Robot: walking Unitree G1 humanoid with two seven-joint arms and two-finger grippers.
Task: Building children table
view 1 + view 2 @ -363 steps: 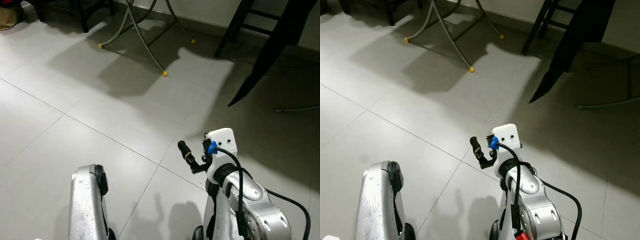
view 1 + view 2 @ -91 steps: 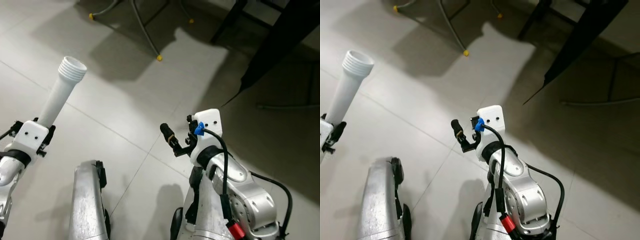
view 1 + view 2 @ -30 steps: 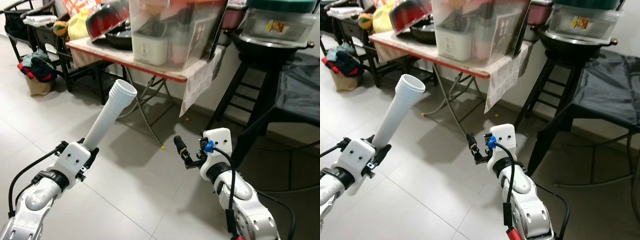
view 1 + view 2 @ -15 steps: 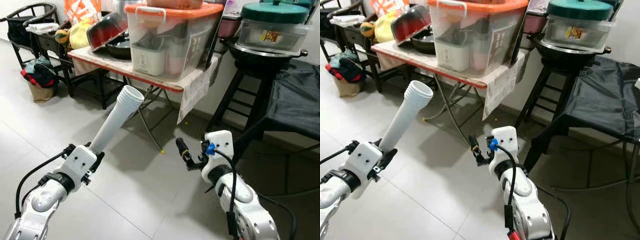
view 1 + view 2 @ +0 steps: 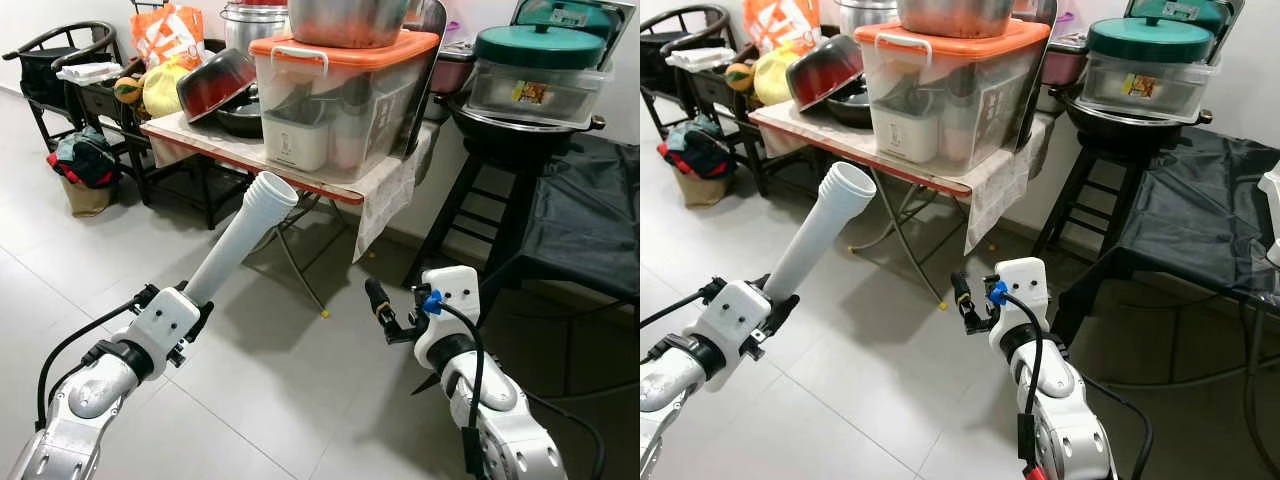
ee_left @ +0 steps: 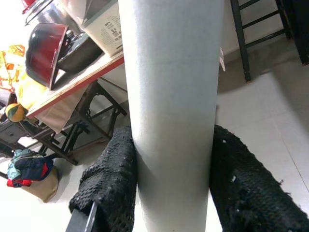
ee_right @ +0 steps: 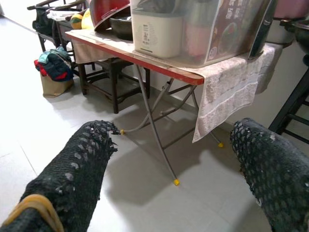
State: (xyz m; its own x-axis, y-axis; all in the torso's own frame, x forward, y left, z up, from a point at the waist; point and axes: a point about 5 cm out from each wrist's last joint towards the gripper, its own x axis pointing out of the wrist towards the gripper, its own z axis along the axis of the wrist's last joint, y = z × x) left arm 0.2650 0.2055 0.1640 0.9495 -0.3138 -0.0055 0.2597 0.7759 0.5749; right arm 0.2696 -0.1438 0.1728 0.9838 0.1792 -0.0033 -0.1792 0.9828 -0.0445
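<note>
I'm seeing bright, even indoor light w/ soft shadows lying under the folding table (image 5: 300, 180) on the pale floor (image 5: 60, 260). Head views are reading sharp; the white tube (image 6: 171, 116) is sharp too close-up in left wrist cam.

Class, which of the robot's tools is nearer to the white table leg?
Left. The left tool is shut on the white table leg; the right tool is open and apart from it.

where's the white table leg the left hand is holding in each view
Left eye view: white table leg rises from the left hand, ribbed end toward the folding table.
Right eye view: same leg, left of centre, tilted up and right.
Left wrist view: the leg fills the centre, clamped between both black fingers.
Right wrist view: not in it.
Shared landmark: the folding table with its red edge.
</note>
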